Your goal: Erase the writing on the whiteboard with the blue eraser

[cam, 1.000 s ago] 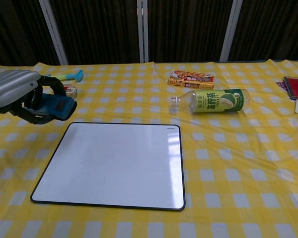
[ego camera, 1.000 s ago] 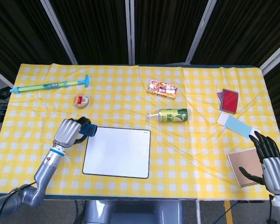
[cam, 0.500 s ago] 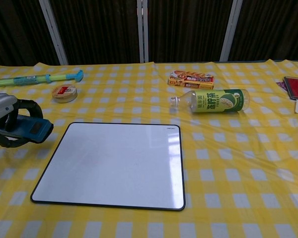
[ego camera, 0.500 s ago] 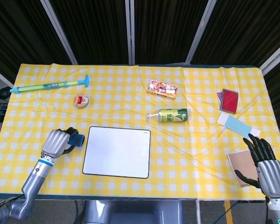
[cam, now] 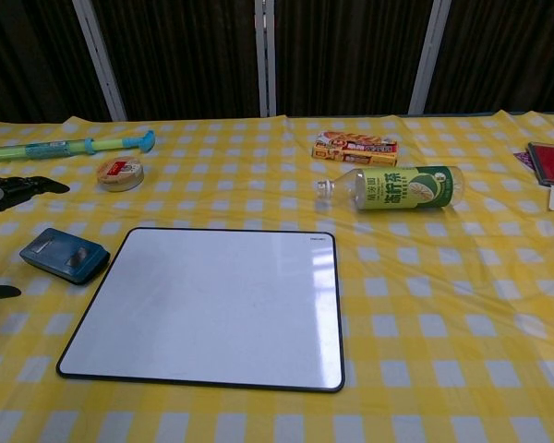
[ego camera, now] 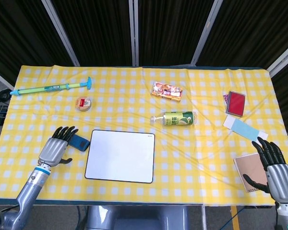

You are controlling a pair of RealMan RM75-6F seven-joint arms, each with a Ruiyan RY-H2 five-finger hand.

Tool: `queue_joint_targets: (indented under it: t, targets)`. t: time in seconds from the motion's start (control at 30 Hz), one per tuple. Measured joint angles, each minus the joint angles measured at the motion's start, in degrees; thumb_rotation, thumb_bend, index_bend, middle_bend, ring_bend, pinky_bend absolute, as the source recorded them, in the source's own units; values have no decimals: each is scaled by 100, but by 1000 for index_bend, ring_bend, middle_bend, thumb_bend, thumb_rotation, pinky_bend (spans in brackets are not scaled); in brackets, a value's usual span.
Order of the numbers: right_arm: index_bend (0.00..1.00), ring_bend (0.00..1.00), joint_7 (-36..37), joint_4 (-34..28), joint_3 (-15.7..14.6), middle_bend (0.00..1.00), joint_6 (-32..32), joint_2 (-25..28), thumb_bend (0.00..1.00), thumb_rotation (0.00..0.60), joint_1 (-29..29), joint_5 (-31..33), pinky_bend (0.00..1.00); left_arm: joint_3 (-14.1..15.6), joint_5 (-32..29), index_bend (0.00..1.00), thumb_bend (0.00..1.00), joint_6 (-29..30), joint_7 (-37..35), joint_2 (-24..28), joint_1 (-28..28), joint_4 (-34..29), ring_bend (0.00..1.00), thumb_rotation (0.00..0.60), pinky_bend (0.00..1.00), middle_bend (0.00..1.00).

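The whiteboard (ego camera: 120,156) (cam: 214,305) lies flat near the table's front, its white surface blank. The blue eraser (ego camera: 79,142) (cam: 64,256) lies on the cloth just left of the board, with nothing holding it. My left hand (ego camera: 56,150) sits just left of the eraser, fingers spread and apart from it; in the chest view only its fingertips (cam: 23,187) show at the left edge. My right hand (ego camera: 276,168) hovers at the front right corner, fingers spread and empty.
A green bottle (ego camera: 174,118) lies behind the board, a snack box (ego camera: 166,90) further back. A round tin (ego camera: 83,103) and a long teal stick (ego camera: 50,87) are at back left. A red case (ego camera: 236,102), blue card (ego camera: 243,128) and brown notebook (ego camera: 249,172) sit at right.
My left hand carried the eraser leftwards off the board, set it on the cloth beside the board and let go, fingers spreading. The right hand drew back slightly.
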Motion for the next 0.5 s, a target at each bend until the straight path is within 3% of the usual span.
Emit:
queue_joint_targets:
  t: [0.23, 0.5]
  targets:
    - [0, 0, -345, 43, 37, 0, -142, -71, 64, 600, 59, 94, 0, 128, 141, 0, 36, 1215, -19, 651, 756, -676, 0, 600, 0, 0]
    - [0, 0, -691, 4, 67, 0, -215, -137, 61, 600, 110, 114, 0, 359, 499, 0, 36, 2315, -191, 1215, 1592, -847, 0, 600, 0, 0]
